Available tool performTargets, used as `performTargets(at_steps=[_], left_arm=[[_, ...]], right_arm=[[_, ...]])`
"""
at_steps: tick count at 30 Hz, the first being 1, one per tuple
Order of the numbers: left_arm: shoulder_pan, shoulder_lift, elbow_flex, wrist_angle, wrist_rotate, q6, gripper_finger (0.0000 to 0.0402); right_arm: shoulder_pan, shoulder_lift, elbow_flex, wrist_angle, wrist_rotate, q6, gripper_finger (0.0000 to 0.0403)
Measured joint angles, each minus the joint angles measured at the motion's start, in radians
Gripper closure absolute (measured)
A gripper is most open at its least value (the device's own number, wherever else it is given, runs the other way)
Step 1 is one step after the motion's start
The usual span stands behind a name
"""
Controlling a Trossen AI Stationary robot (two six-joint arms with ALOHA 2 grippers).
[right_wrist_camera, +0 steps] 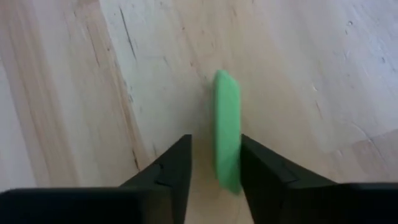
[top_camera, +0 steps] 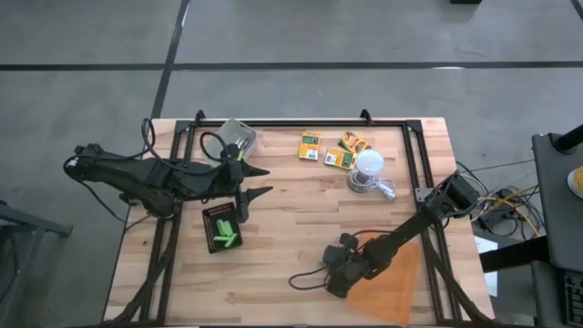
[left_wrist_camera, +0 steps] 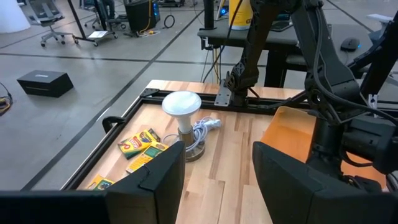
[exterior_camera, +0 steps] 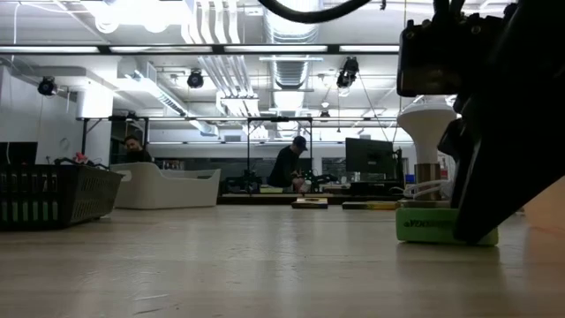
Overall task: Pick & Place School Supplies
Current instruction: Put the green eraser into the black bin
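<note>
One stubby bright-green stick (right_wrist_camera: 227, 124) lies flat on the wood; it shows in the low view (exterior_camera: 441, 225) under the dark right gripper. My right gripper (right_wrist_camera: 216, 142), near the table's near edge (top_camera: 335, 273), is open, pointing down, with one finger on each side of this stick. More green sticks (top_camera: 225, 239) lie in the black tray (top_camera: 211, 219). Three orange-yellow boxes (top_camera: 310, 146) (top_camera: 353, 141) (top_camera: 338, 159) lie flat near the far edge. My left gripper (top_camera: 260, 182) is open, held just beyond the tray (left_wrist_camera: 217, 180). I see no plier-like tools. My right gripper stands over the green stick from above, its fingers lying along the stick's length. One finger (right_wrist_camera: 261, 168) is right against the stick's side (right_wrist_camera: 235, 162), and a gap shows at the other finger. I cannot tell whether it touches. The stick rests on the table.
A white lamp with a coiled cord (top_camera: 369, 166) stands beside the boxes. A plastic bin (top_camera: 237, 135) sits at the far left corner. The translucent orange sheet (top_camera: 393, 282) lies under the right arm. A black frame (top_camera: 301, 123) runs along the table's edges. People are in the room behind (exterior_camera: 290, 163).
</note>
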Motion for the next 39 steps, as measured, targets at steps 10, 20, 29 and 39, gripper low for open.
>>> performTargets(at_steps=[10, 20, 29, 39], left_arm=[[0.000, 0.000, 0.000, 0.000, 0.001, -0.003, 0.0209], [0.000, 0.000, 0.000, 0.013, 0.001, -0.005, 0.0209], [0.000, -0.001, 0.001, 0.070, 0.001, 0.021, 0.0209], [0.000, -0.003, 0.001, 0.028, 0.001, 0.043, 0.0209]], right_arm=[[0.000, -0.001, 0.000, -0.041, 0.002, 0.049, 0.0374], [0.001, -0.001, 0.008, -0.045, 0.001, 0.113, 0.0363], [0.001, -0.016, 0.027, -0.044, 0.001, 0.202, 0.0366], [-0.003, -0.071, 0.102, -0.041, 0.000, 0.097, 0.0366]])
